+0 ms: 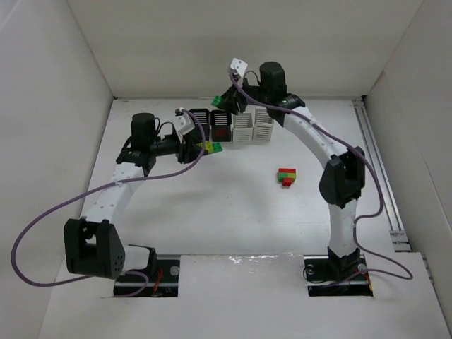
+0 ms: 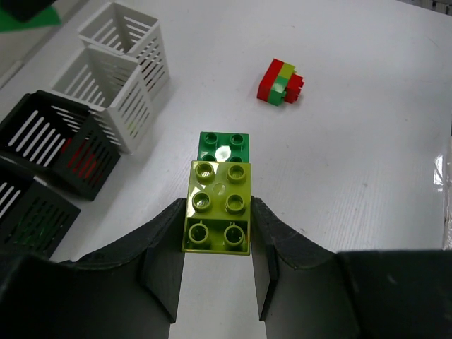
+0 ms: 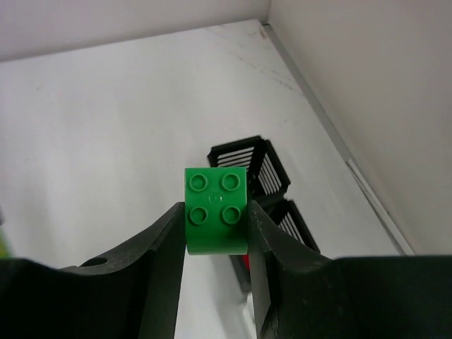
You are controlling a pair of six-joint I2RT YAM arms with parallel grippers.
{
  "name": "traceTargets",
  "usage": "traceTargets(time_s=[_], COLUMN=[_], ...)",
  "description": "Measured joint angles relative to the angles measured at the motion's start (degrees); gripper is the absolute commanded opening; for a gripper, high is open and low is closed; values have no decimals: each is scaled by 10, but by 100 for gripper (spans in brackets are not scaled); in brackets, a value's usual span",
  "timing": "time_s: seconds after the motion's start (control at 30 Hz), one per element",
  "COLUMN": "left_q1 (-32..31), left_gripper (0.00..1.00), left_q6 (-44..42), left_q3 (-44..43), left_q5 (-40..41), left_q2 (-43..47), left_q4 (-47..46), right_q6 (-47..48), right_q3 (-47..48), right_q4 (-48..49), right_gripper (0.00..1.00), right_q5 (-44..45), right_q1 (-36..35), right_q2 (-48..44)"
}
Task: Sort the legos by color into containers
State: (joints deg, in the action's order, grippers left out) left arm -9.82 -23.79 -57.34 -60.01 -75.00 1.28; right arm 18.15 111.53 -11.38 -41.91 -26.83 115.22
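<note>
Pinching a yellow-green brick point(image 2: 219, 205) by its two sides with my left gripper point(image 2: 217, 215), jaws closed on it. A stuck green brick point(image 2: 222, 145) is joined at its far end, so the two ride as one piece, just near of the basket row; it's lifted well off the table point(image 1: 212, 212). My guess is it's held out like this because two colors can't go in one basket, so it needs splitting first. My right gripper point(image 3: 215, 215) is clamped on a single green brick point(image 3: 215, 208), studs facing the wrist camera, held high over the far end of the table above the black baskets, probably lined up for a drop. The row runs left to right: left black basket point(image 1: 200, 119), second black basket point(image 1: 221, 126) with something red inside, then two white baskets point(image 1: 242, 129). Which black one the green is aimed at, can't say. A mixed stack point(image 1: 286, 176) of red, green and yellow-green sits on the table to the right, well apart from the baskets. Sorting looks early: that stack and my left pair both need breaking up.
</note>
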Motion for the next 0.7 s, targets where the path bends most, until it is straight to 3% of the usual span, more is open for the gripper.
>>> traceTargets(time_s=[0.27, 0.7], left_q1=[68, 103], left_gripper=[0, 0], left_q6=[19, 40], left_q3=[31, 48], left_q5=[8, 26], left_q2=[41, 62], left_q4=[1, 4], right_q6=[-93, -123], right_q3=[122, 193], right_q4=[53, 115], right_gripper=[3, 4], right_q5=[65, 122], right_q1=[-34, -82], right_q2=[166, 240])
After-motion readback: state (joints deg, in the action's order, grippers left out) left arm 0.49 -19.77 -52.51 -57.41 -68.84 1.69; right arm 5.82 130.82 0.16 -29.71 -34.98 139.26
